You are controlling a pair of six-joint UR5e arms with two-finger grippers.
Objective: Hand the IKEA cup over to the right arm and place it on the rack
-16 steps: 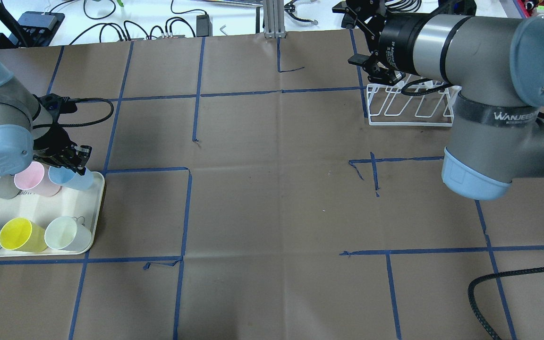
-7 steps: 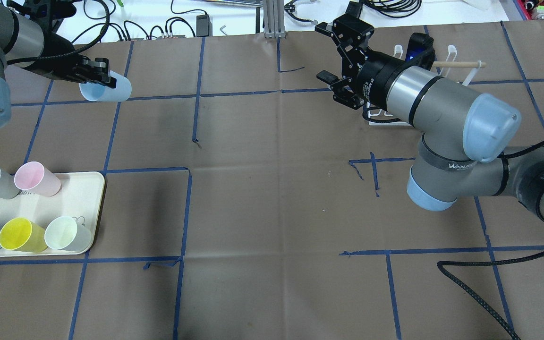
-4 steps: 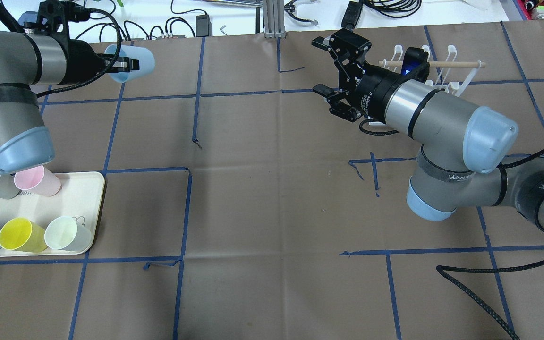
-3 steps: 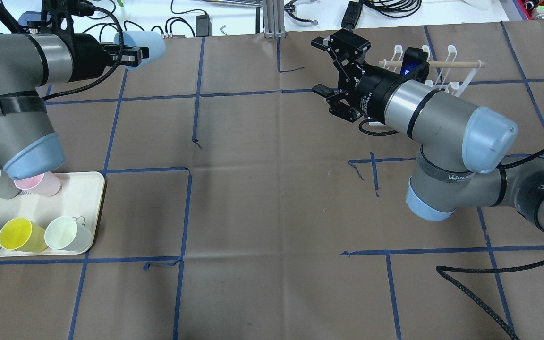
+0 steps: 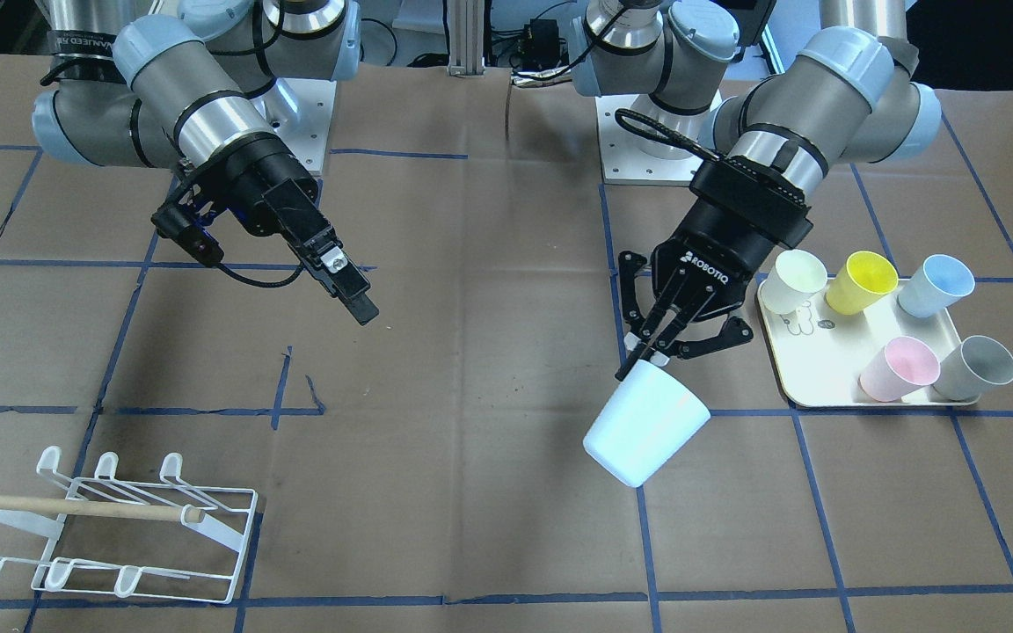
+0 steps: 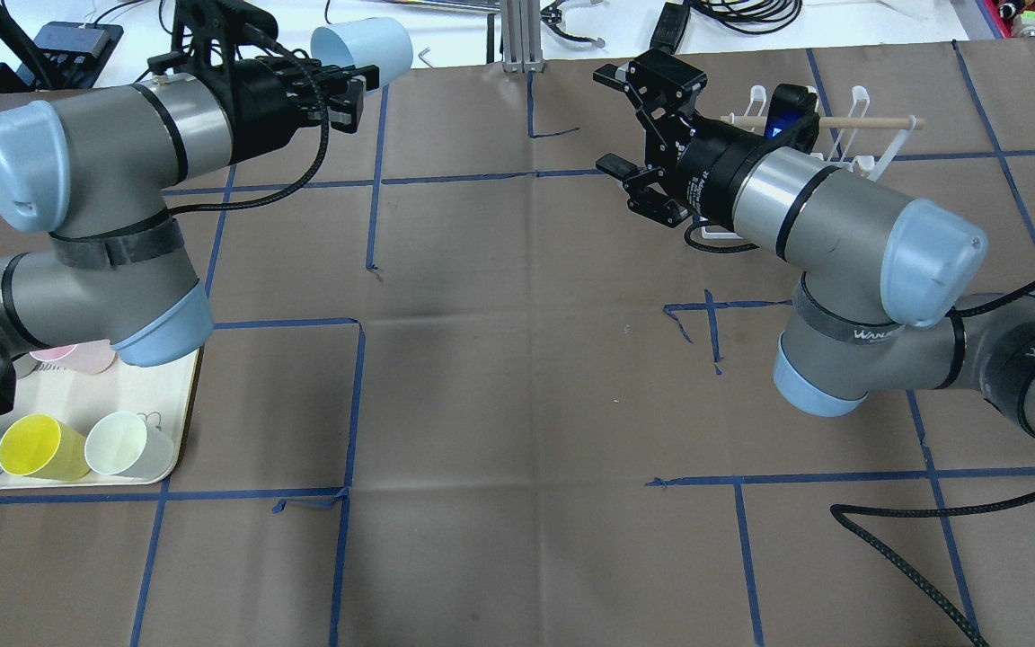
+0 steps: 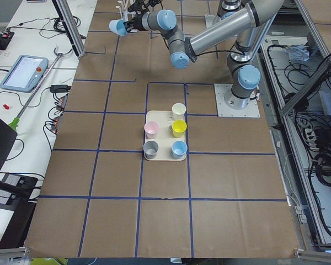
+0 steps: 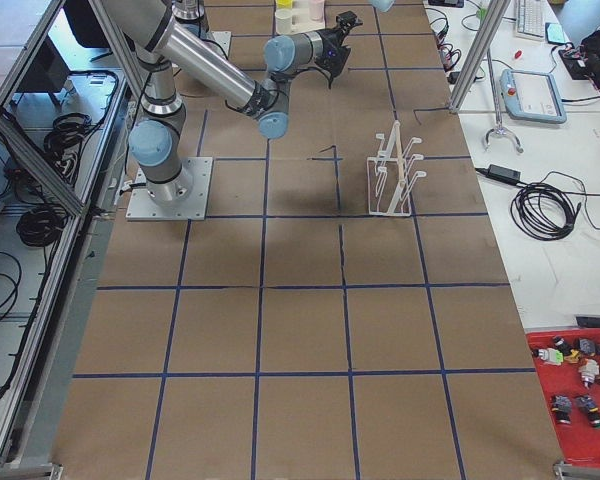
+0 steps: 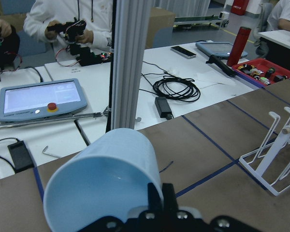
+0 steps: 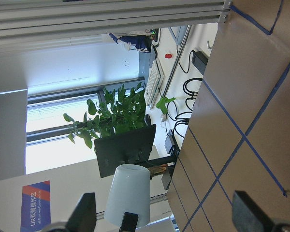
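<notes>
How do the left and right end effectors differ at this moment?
The left end effector is shut on the pale blue cup's rim; the right end effector is open and empty. The right one is nearer the rack than the left one. Both are black and two-fingered.

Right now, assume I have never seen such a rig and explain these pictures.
Two robot arms share a paper-covered table. One picture looks from across the table, one from behind the robot, two from the table's ends, two from wrist cameras. The left tool grips a pale-blue cup by its rim, off the table. The right tool is open and empty, facing it. A white wire rack stands near the right arm; a tray with five more cups lies near the left.
</notes>
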